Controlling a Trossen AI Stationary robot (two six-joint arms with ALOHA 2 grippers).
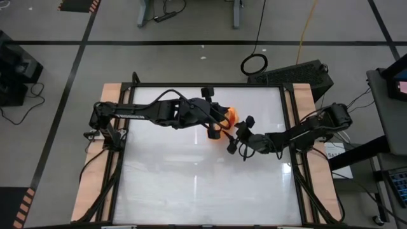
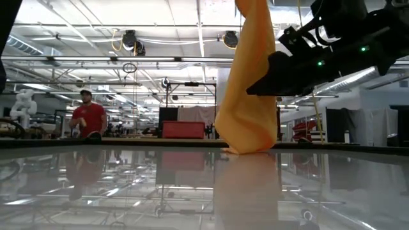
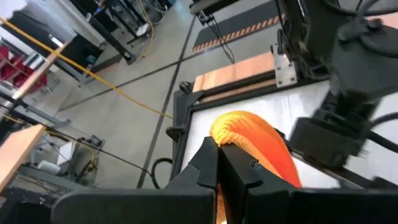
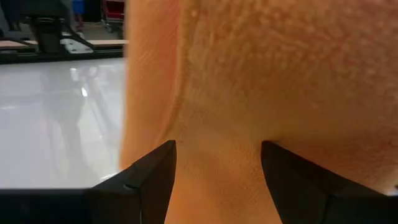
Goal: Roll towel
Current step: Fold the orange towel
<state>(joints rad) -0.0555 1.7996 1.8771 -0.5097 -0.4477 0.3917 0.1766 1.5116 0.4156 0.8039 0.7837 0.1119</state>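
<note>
The bright-orange towel [image 2: 248,83] hangs straight down from above the low view, and its lower end [image 2: 244,149] rests on the white table [image 1: 191,178]. In the high view the towel [image 1: 233,115] shows as a small orange patch between the two grippers. My left gripper [image 3: 217,163] is shut on the towel's top. My right gripper [image 4: 217,171] is open, with one finger on each side of the hanging towel [image 4: 261,74], partway up it. In the low view my right gripper [image 2: 268,75] comes at the towel from the table's right. My left gripper pinches the towel's bunched upper end [image 3: 225,138] between its two shut fingers. The towel hangs below the fingers, and only its lower end is on the table. One layer or several, I cannot tell. My right gripper has the towel's middle [image 4: 217,155] between its open fingers; I cannot tell whether they touch the cloth.
The table has wooden side strips [image 1: 86,191] and a dark frame. Dark equipment [image 1: 299,71] stands past the far right corner. A person in a red shirt [image 2: 87,118] stands far off in the room behind the table.
</note>
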